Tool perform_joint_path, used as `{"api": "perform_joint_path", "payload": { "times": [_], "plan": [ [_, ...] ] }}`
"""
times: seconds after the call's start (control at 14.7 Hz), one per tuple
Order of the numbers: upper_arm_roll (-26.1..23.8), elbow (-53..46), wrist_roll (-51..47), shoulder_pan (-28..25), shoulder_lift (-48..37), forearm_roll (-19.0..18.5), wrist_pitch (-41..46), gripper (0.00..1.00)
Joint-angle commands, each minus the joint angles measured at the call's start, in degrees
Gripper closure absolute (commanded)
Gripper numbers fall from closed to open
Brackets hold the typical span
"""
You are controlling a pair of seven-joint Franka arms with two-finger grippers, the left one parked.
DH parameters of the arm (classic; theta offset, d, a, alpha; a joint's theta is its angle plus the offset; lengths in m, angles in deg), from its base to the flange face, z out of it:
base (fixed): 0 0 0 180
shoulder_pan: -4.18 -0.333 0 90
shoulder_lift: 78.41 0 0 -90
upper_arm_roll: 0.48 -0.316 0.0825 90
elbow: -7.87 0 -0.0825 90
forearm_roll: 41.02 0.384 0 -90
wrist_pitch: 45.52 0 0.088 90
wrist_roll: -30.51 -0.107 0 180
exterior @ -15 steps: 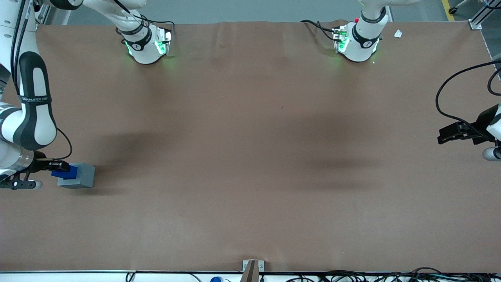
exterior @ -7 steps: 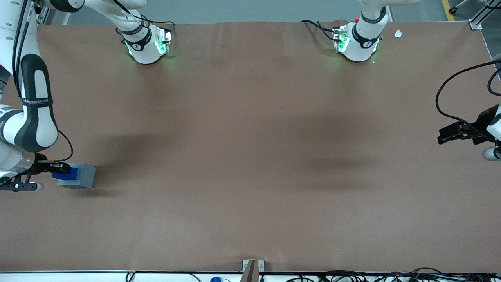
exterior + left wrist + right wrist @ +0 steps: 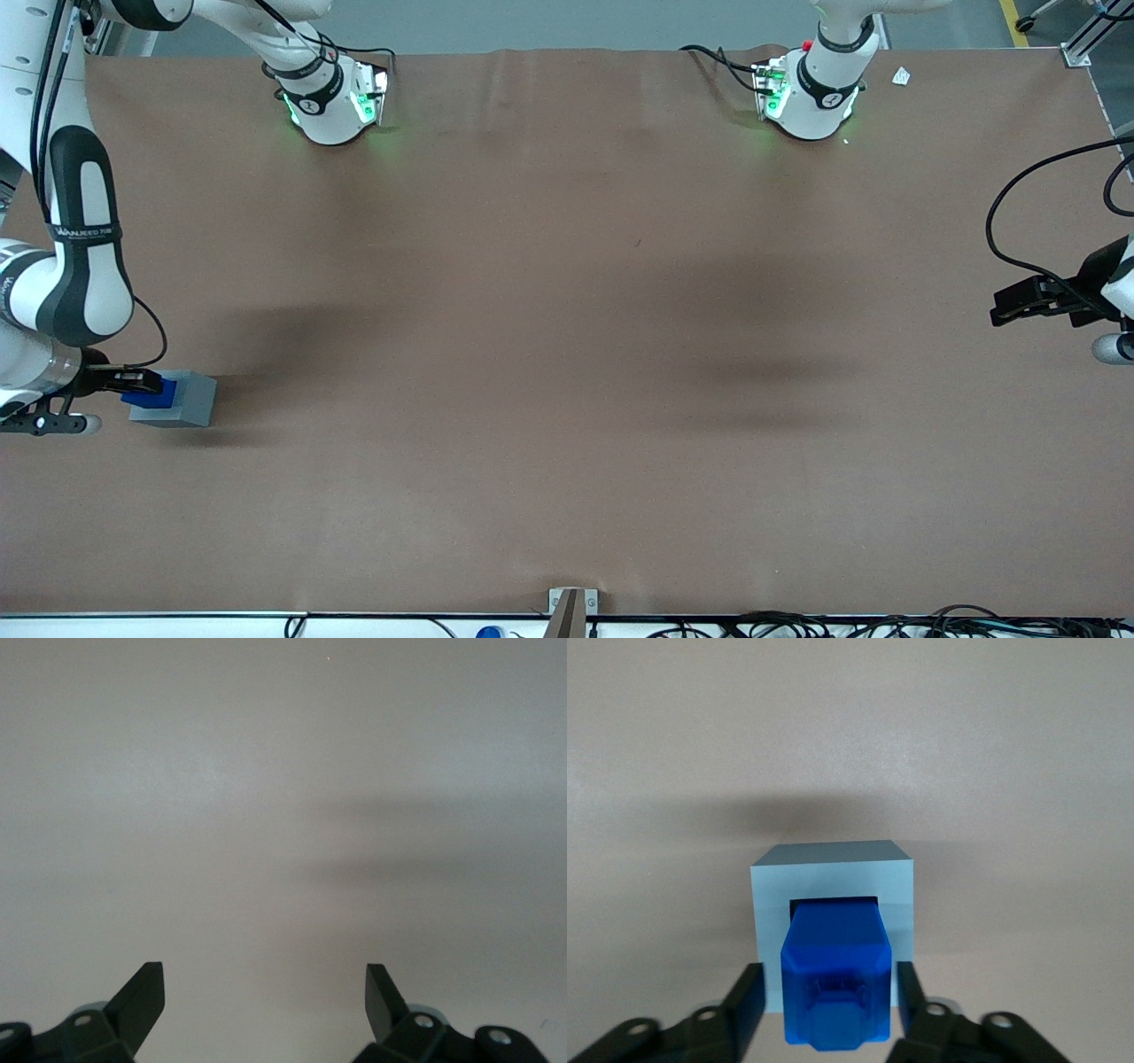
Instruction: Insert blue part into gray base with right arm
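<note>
The right arm (image 3: 75,257) reaches down at the working arm's end of the brown surface (image 3: 567,372), w/ its black hand (image 3: 133,383) low over the gray base (image 3: 184,400).

The blue part (image 3: 149,400) sits in the base's square recess, partly sunk; its upper portion stands proud of the gray top. In the right wrist view the blue part (image 3: 834,979) fills most of the recess of the gray base (image 3: 833,881), w/ a dark sliver of open recess showing along one edge of the cube. The cube looks upright and square in the recess, though how deep it sits can't be told.

Hand (image 3: 830,1005): the two black fingers (image 3: 742,1003) flank the blue part, one on each side, a little clear of its side faces. They're not pressing on it, just off the faces, so it isn't clamped.

The base rests flat on the surface, its sides roughly square to the hand's approach. A soft shadow falls on the surface just beside the base, on the side toward the parked arm's end. A thin black wrist cable (image 3: 152,332) loops from the arm's forearm down to the hand.
</note>
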Motion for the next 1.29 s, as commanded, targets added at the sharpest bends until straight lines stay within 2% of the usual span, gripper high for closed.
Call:
{"api": "perform_joint_path", "payload": {
  "times": [0.0, 0.2, 0.48, 0.82, 1.22],
  "plan": [
    [-0.3, -1.2, 1.0, 0.5, 0.7, 1.0, 0.2, 0.0],
    [-0.3, -1.2, 0.8, 0.1, 0.2, 1.0, 1.0, 0.0],
    [-0.4, -1.2, 0.6, -1.3, -6.0, 0.9, 4.3, 0.0],
    [-0.3, -1.2, 0.3, -5.6, -17.4, 0.6, 12.5, 0.0],
    [-0.4, -1.0, -4.5, -10.5, -26.8, -0.1, 24.4, 0.0]
  ]
}}
